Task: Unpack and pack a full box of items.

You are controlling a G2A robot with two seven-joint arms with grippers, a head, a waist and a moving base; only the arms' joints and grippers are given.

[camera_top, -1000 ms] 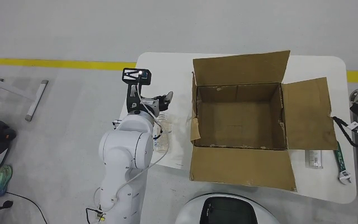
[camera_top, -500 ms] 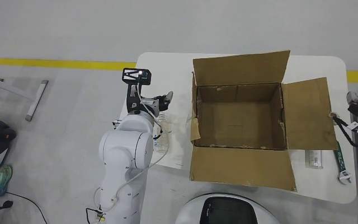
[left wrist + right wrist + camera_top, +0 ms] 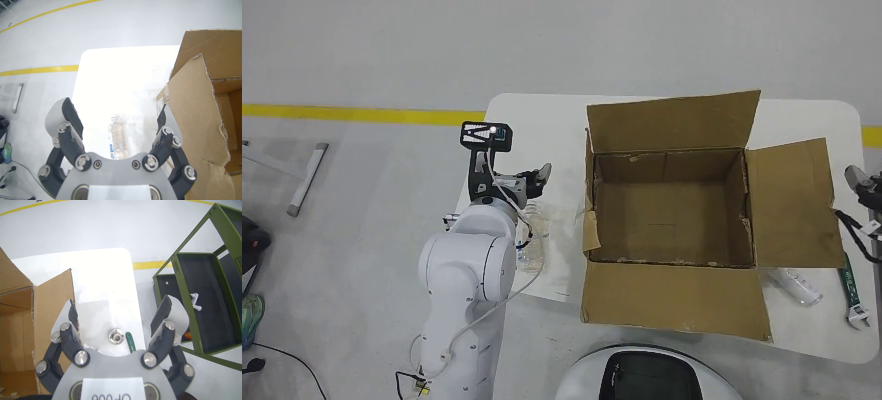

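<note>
Top view, and the box (image 3: 672, 295) sits wide open in the middle of the counter (image 3: 542, 120), nothing visible inside. Its goods lie outside: a clear bottle (image 3: 532, 240) on its side to the left, a pale item (image 3: 799, 285) and a green wrench (image 3: 850, 295) to the right. The left gripper (image 3: 534, 183) hangs over the bottle, and the right gripper (image 3: 862, 187) is at the counter's far right edge.

Left wrist view: left gripper (image 3: 115, 109) with jaws released and wide, the bottle (image 3: 118, 140) lying below the gap, the box (image 3: 198, 113) just beside.

Right wrist view: right gripper (image 3: 119, 306) with jaws spread and empty, over a round metal piece (image 3: 115, 337) (part of the pale item? can't tell) and the wrench (image 3: 131, 343).

Unpacking looks finished, so packing is up. The next move calls for the right gripper going to the items by the wrench, the left one staying still.
</note>
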